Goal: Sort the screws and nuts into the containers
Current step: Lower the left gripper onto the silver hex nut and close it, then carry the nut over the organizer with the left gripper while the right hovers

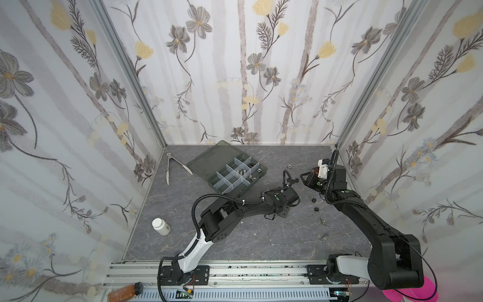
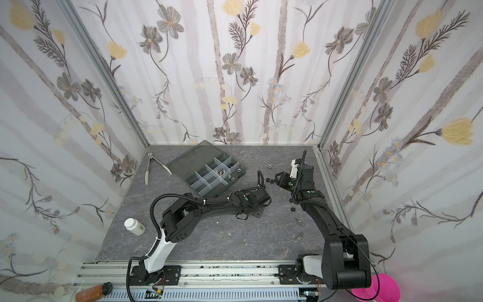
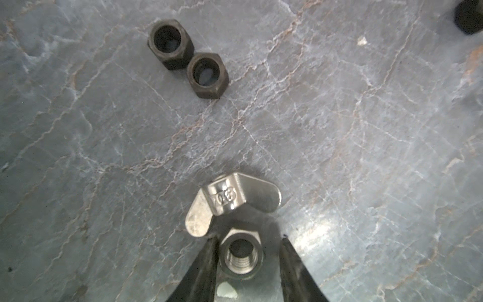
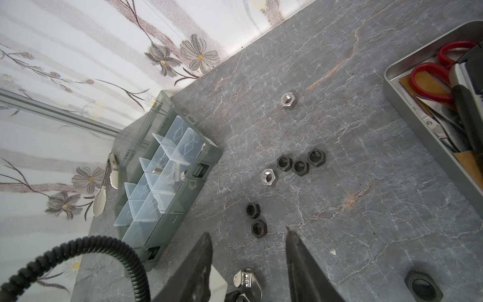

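In the left wrist view a silver hex nut [image 3: 241,255] lies on the grey table between the fingers of my left gripper [image 3: 250,236]. One finger touches it and a gap shows at the other. A silver wing nut [image 3: 230,201] and two black nuts [image 3: 170,44] lie just beyond. My right gripper [image 4: 248,231] hangs open and empty above loose nuts [image 4: 300,167]. The smoky-grey organizer box [image 1: 203,163] stands open at the back, with silver screws [image 4: 156,170] in one compartment. In both top views the left wrist hides its own fingers.
Metal tongs [image 1: 170,167] lie left of the box. A white bottle [image 1: 160,226] stands at the front left. A metal tray [image 4: 392,86] with red-handled scissors sits at the far right. Two more wing nuts [image 1: 324,222] and black nuts [image 1: 317,209] lie by the right arm.
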`<state>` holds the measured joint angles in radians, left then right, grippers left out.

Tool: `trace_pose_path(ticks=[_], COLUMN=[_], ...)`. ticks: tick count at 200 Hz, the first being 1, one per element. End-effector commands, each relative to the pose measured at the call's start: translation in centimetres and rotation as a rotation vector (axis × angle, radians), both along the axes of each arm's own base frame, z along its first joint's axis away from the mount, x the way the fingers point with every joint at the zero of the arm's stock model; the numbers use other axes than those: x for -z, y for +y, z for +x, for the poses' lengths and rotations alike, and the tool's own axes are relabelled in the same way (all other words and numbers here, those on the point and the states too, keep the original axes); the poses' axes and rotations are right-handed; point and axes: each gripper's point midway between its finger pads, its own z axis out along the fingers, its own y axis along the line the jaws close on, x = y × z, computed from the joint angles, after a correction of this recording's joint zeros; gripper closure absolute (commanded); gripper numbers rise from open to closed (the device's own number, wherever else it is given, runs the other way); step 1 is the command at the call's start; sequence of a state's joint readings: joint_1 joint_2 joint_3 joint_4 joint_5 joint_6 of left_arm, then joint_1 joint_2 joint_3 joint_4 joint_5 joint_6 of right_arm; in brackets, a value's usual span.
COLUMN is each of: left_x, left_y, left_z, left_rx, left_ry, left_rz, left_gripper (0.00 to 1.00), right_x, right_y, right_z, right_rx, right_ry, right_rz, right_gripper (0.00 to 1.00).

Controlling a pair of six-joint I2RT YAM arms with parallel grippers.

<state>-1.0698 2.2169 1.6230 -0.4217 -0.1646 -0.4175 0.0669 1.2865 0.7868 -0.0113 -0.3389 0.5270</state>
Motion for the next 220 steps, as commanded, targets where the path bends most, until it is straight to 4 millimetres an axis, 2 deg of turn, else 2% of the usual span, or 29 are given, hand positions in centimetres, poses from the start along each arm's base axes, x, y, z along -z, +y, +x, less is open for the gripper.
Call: trace_pose_path(ticks=[1, 73, 107, 136, 179, 220], left_x=[0.6, 0.1, -1.9, -4.3, -7.2, -8.4], left_y=[0.2, 0.7, 0.6, 1.0, 3.3, 6.4], left_z=[-0.1, 0.0, 0.2, 0.9, 2.8, 5.8], left_rx=[0.008, 0.007, 0.007, -0.004, -0.047, -0.116], left_ry=[0.009, -0.002, -0.024, -0.047, -0.076, -0.094], left_rz=[0.025, 0.035, 0.009, -0.024, -0.06, -0.074], left_gripper=[0.62, 0.77, 0.78, 0.77, 0.78, 0.77], right_x=[-0.9, -0.9, -1.1, -1.1, -1.1, -0.8], right_y=[0.2, 0.3, 0.3, 0.4, 0.9, 1.7], right_z=[0.4, 0.4, 0.3, 0.3, 0.3, 0.3], right_rx=[-0.004, -0.007, -0.009, -0.015, -0.035, -0.06], right_ry=[-0.041, -0.042, -0.046, -0.047, -0.047, -0.047], right_rz=[0.013, 0.017, 0.02, 0.024, 0.042, 0.053], right_gripper=[0.53, 0.52, 0.53, 0.53, 0.52, 0.52])
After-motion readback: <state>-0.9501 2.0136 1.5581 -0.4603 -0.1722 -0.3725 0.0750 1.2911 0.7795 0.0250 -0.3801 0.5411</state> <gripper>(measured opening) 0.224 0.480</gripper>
